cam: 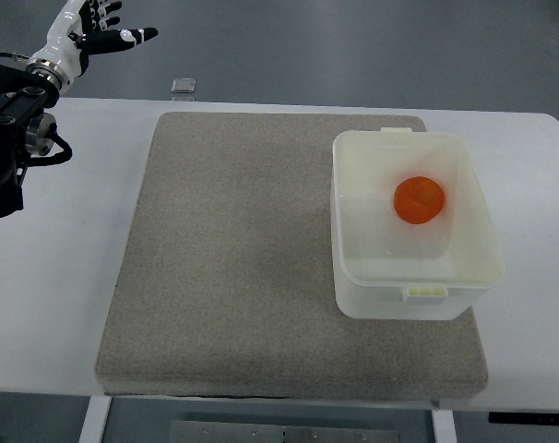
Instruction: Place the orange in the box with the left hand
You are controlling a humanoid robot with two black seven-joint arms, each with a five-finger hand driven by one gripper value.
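Orange (419,199) fruit is seen lying inside the translucent white box (414,286), set on the right of a grey mat (233,249) on the white table (67,305). The left hand (93,28) is raised at far upper left, fingers (141,35) spread, nothing held.

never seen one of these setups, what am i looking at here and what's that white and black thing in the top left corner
This is one camera looking steeply down from the robot's own side onto a white table. The thing in the corner is the robot's left arm, ending in a left hand with fingers, spread and holding nothing, raised away from the work. No right arm shows. On the table lies a grey mat, and on its right side stands a pale plastic box with no lid. An orange already sits inside the box. A small clear object lies past the mat's far edge; I can't tell what it is.
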